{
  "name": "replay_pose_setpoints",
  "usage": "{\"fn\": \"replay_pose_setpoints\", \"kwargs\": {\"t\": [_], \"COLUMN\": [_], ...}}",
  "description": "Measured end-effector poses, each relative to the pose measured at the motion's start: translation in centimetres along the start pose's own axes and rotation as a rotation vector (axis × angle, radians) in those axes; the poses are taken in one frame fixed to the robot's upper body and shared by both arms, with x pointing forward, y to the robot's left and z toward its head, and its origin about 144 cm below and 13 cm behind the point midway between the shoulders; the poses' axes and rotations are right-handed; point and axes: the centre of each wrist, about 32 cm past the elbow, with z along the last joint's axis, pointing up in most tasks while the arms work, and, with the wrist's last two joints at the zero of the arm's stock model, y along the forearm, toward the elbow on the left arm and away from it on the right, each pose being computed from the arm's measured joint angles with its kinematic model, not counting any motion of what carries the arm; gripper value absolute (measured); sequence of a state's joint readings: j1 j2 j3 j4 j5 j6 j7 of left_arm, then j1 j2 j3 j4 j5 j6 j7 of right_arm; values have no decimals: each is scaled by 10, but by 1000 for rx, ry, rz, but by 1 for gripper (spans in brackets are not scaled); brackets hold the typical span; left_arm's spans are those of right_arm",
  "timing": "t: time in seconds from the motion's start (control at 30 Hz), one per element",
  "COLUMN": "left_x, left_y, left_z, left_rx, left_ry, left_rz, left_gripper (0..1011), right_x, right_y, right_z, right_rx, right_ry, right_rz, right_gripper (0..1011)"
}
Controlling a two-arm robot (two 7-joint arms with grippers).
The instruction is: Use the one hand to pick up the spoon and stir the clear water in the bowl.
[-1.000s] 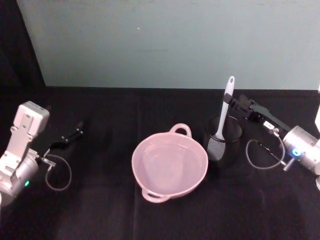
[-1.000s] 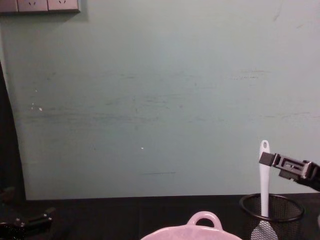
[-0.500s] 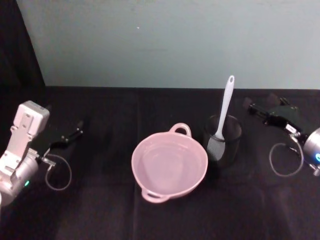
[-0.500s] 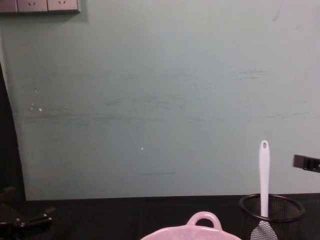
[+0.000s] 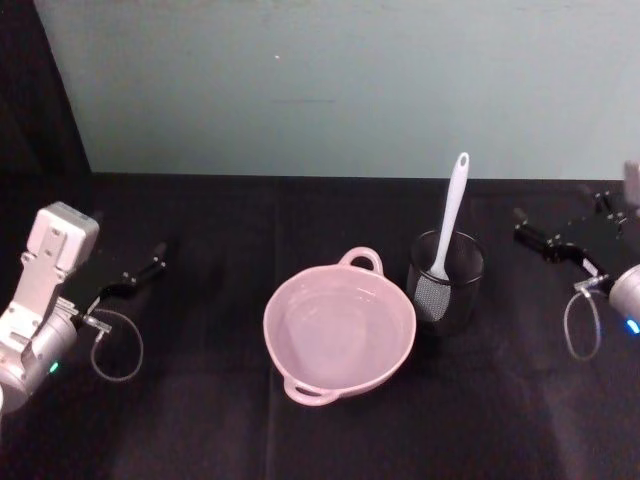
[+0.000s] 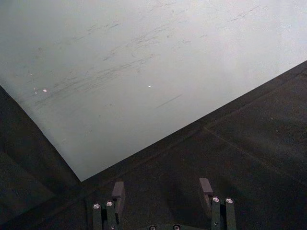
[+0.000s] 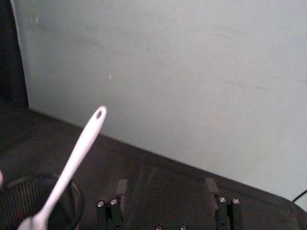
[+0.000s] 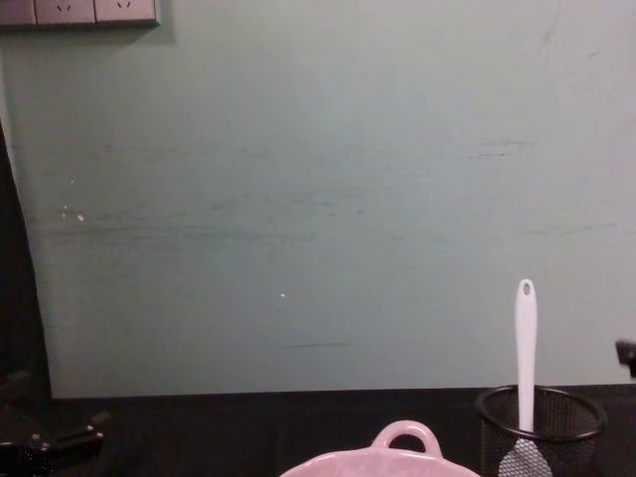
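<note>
Finishing stage: spoon [image 5: 448, 223] stands in mesh cup [image 5: 446, 291], right of bowl [image 5: 339, 330]. Right gripper [image 5: 533, 236], open and empty, sits well right; next, keep drawing back from the handle. Left gripper [image 5: 140, 271] parked, open.

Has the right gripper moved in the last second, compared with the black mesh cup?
Yes. The right gripper has pulled away from the mesh cup and the spoon toward the robot's right, empty and open.

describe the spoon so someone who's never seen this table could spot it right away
Find the pale pink bowl in the middle of the black table. Just to its right stands a black wire-mesh cup, and the spoon stands upright in it. It is the one long white thing, slim, with a hole in its handle tip.
</note>
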State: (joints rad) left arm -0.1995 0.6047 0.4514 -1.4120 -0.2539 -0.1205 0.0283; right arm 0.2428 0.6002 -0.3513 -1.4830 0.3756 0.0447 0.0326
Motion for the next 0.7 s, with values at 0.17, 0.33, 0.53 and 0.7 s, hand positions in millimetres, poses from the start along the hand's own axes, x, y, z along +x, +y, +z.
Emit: {"fn": "replay_pose_setpoints", "kwargs": {"t": [0.17, 0.33, 0.53, 0.7], "left_x": [0, 0, 0, 0], "left_y": [0, 0, 0, 0], "left_z": [0, 0, 0, 0], "left_rx": [0, 0, 0, 0], "left_ry": [0, 0, 0, 0], "left_rz": [0, 0, 0, 0], "left_gripper": [1005, 1005, 1005, 1005], "right_x": [-5, -8, -8, -8], "right_y": [3, 6, 7, 7], "right_z": [-9, -16, -18, -18], "right_rx": [-59, -98, -110, -110], "right_ry": [-28, -24, -15, -16], "right_rz": [4, 17, 30, 30], "right_gripper": [1003, 1003, 1003, 1002]}}
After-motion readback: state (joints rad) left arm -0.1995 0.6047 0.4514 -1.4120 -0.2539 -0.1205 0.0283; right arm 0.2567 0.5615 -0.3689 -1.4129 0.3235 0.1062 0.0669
